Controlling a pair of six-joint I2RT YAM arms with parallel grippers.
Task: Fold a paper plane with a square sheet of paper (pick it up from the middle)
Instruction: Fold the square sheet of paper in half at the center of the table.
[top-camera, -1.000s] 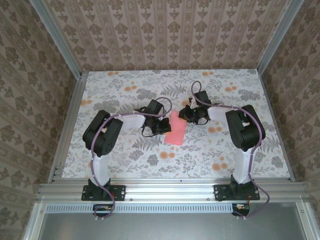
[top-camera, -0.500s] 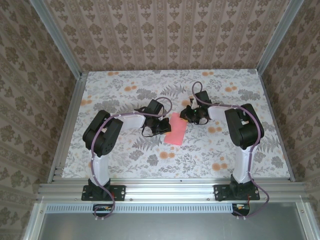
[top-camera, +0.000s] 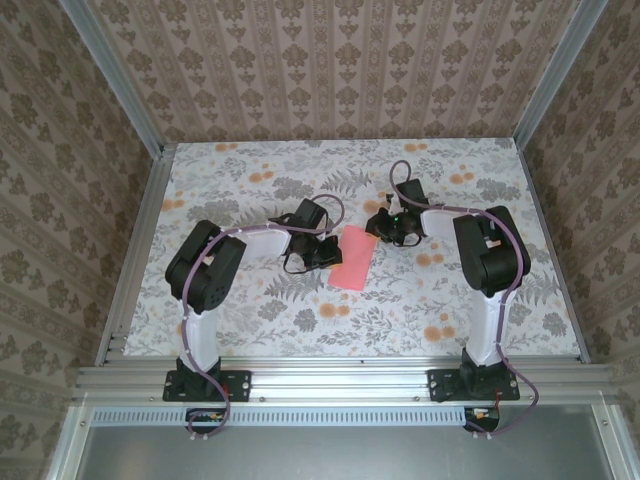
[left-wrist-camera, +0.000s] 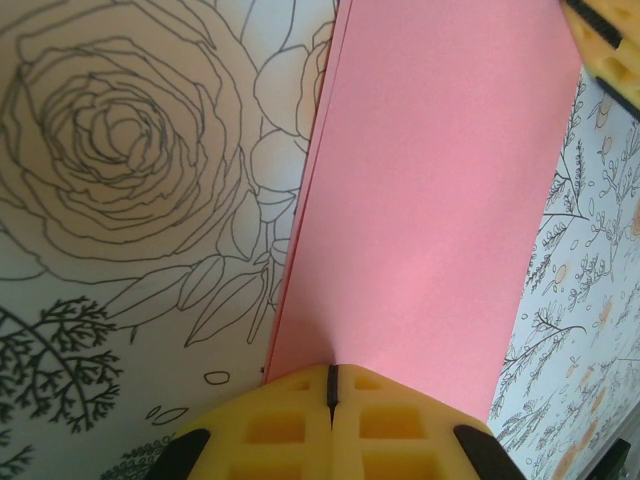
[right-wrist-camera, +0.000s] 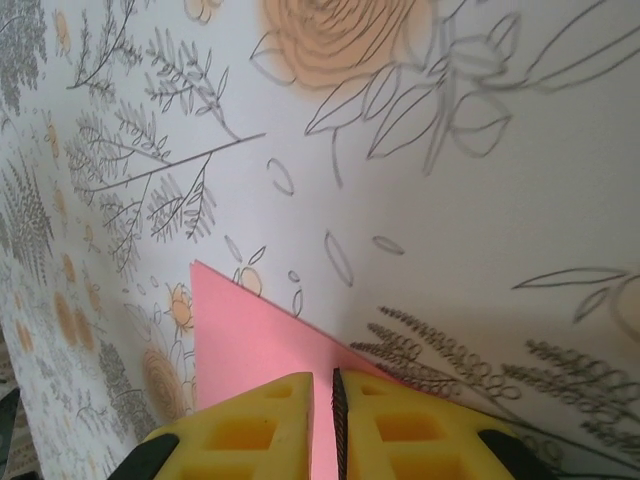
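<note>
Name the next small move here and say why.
Likely keep the shut left gripper still, holding the folded paper down, while the right gripper moves over the paper to press it flat: the left one rests at the paper's near end, the two layers at one long edge lie slightly apart, and the right gripper sits at the far corner.

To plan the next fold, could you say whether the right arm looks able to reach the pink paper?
Likely yes: the right gripper sits at a far corner of the paper, nothing between.

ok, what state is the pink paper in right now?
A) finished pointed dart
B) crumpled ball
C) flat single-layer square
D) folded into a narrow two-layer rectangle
D: the pink paper lies as a narrow rectangle, and the left wrist view shows two stacked edges along its long side.
</note>
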